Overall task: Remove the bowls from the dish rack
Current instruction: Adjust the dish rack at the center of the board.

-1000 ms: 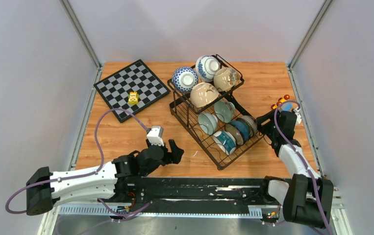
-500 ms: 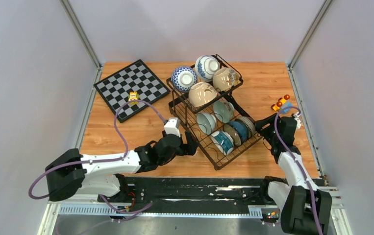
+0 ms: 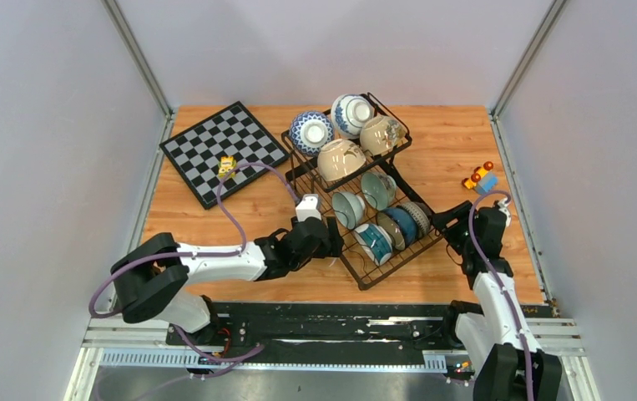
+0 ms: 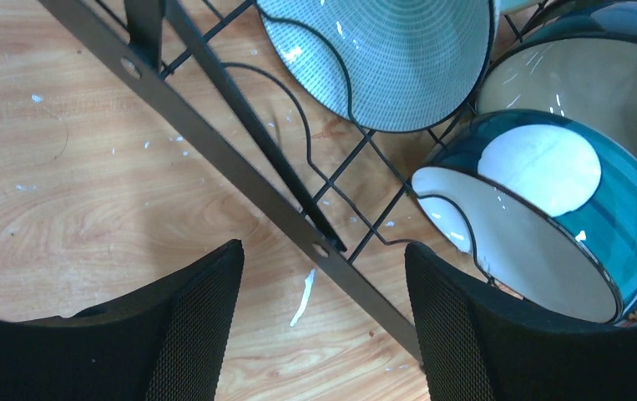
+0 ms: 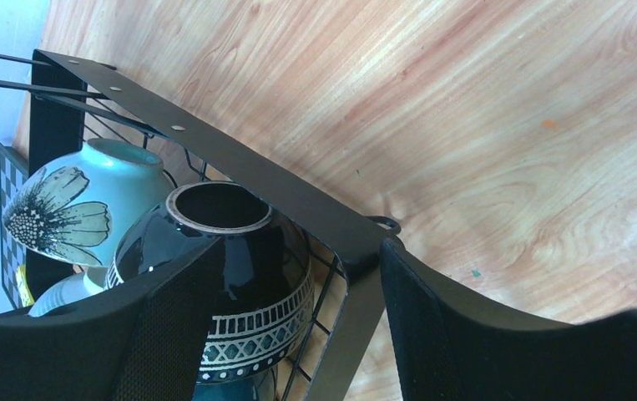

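The black wire dish rack (image 3: 323, 194) stands right of centre. Its raised basket carries blue-and-white and beige bowls (image 3: 340, 159). The lower tray carries pale teal, teal and dark bowls on edge. My left gripper (image 3: 330, 242) is open at the rack's near-left edge, and the rack's bottom bar (image 4: 240, 163) runs between its fingers. A teal bowl (image 4: 565, 209) lies just beyond its right finger. My right gripper (image 3: 448, 220) is open at the rack's right corner (image 5: 356, 242). That corner and a dark patterned bowl (image 5: 240, 276) lie between its fingers.
A checkerboard (image 3: 223, 150) with a small yellow toy (image 3: 226, 165) lies at the back left. A small colourful toy (image 3: 479, 178) sits near the right wall. Grey walls close in both sides of the wooden table (image 3: 214, 230).
My left arm moved a little right and forward and slightly down at the rack's edge, its jaws narrowing a little. The right gripper pushed in on the rack's corner, and the rack shifted slightly left.
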You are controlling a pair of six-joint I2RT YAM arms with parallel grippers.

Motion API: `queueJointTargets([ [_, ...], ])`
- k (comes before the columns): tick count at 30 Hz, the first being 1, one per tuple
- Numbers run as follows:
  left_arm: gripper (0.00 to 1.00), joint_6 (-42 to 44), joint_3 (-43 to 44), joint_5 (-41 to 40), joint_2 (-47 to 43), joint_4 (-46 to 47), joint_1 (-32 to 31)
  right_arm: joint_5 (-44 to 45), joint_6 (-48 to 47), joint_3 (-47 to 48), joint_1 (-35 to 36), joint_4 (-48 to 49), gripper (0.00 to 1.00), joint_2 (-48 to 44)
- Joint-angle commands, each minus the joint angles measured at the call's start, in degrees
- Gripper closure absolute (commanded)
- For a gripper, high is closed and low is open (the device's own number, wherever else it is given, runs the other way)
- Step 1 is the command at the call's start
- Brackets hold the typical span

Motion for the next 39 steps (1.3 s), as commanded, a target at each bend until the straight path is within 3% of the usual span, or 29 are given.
queueJointTargets([
  [1,0.3,1.3,3.7,-2.6,2.3,-3.5,0.4,-6.4,-0.1,-2.6,0.3,-6.7,0.29,-1.7],
  [8,0.51,3.4,6.0,-1.4,5.6,-4.9,0.4,-6.1,-0.5,-3.3,0.4,-8.6,0.28,-4.4],
  [16,0.63,5.5,5.9,-1.1,6.0,-6.3,0.3,-3.7,-1.5,0.6,0.4,-11.7,0.16,-5.4],
  [26,0.75,8.3,5.4,-0.5,4.8,-7.5,0.4,0.6,-2.9,10.5,0.3,-12.9,0.1,-2.2],
  [33,0.99,13.7,6.9,2.7,5.3,-7.4,0.3,-3.7,-5.8,16.5,1.3,-15.3,0.11,-2.0],
  [39,1.0,21.9,9.4,6.7,7.8,-6.3,-1.3,-3.3,-9.8,20.4,6.9,-20.5,0.12,-7.4],
])
